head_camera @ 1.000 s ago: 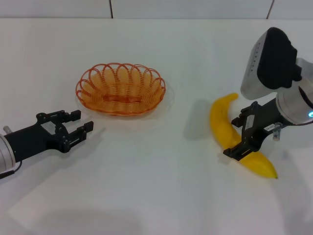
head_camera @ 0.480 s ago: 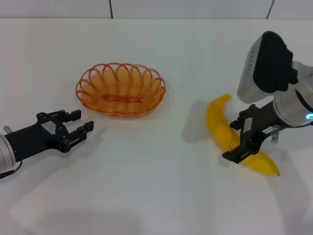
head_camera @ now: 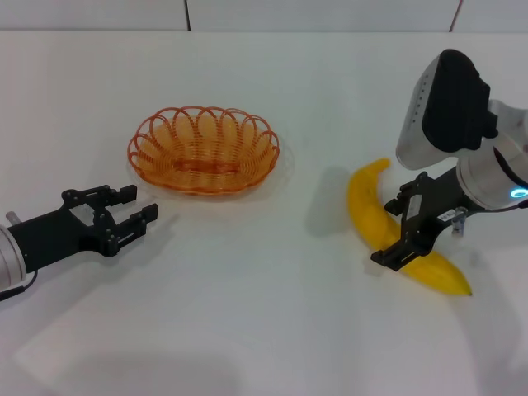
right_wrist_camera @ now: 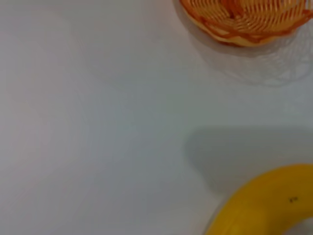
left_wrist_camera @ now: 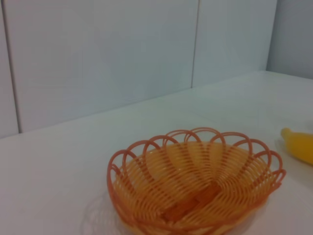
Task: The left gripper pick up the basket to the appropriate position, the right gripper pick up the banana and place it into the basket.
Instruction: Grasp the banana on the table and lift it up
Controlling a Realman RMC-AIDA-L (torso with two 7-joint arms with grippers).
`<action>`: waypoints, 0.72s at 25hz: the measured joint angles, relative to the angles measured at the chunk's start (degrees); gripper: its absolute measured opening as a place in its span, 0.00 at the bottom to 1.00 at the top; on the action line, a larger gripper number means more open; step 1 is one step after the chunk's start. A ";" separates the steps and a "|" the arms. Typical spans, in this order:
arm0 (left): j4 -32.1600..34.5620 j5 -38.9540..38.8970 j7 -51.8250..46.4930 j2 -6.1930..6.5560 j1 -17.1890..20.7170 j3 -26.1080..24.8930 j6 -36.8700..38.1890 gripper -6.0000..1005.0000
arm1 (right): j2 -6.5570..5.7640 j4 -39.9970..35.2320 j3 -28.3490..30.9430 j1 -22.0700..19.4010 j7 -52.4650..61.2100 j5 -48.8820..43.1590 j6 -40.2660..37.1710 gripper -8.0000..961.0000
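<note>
On the white table (head_camera: 247,313), the basket (head_camera: 203,149) sits a bit left of the middle, upright, with nothing inside it. It is made of orange loops of wire with a wavy rim. The left wrist view shows the basket (left_wrist_camera: 195,183) close up, with the yellow end of the banana (left_wrist_camera: 298,144) peeking in beyond it.

Low on the left side, the left gripper (head_camera: 132,219) hangs just above the table. Its two black fingers are spread apart and hold nothing. It points toward the basket but does not touch it; a strip of bare table lies between them.

Over on the right side, the banana (head_camera: 371,214) is bright yellow and curved, well apart from the basket. The right gripper (head_camera: 412,235) is open just above the banana, with one black finger on each side, not yet pinching it. One end of the banana points toward the far side of the table, and the other end points toward the near edge of the table. A grey shadow lies on the table beside the banana.

The right wrist view shows part of the banana (right_wrist_camera: 264,205) and the rim of the basket (right_wrist_camera: 244,22) farther off.
</note>
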 joint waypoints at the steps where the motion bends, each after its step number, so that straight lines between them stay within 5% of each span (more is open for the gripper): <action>1: 0.02 0.00 0.00 0.00 0.00 0.00 0.00 0.47 | 0.00 0.00 0.00 0.05 0.18 0.04 0.02 0.92; 4: 0.03 0.00 0.00 0.00 -0.03 0.00 0.00 0.47 | 0.00 0.26 -0.06 0.32 0.77 0.06 0.05 0.92; 18: 0.06 0.00 0.00 0.00 -0.09 0.00 0.16 0.47 | -0.09 -0.26 -0.07 2.02 1.18 0.47 -0.57 0.61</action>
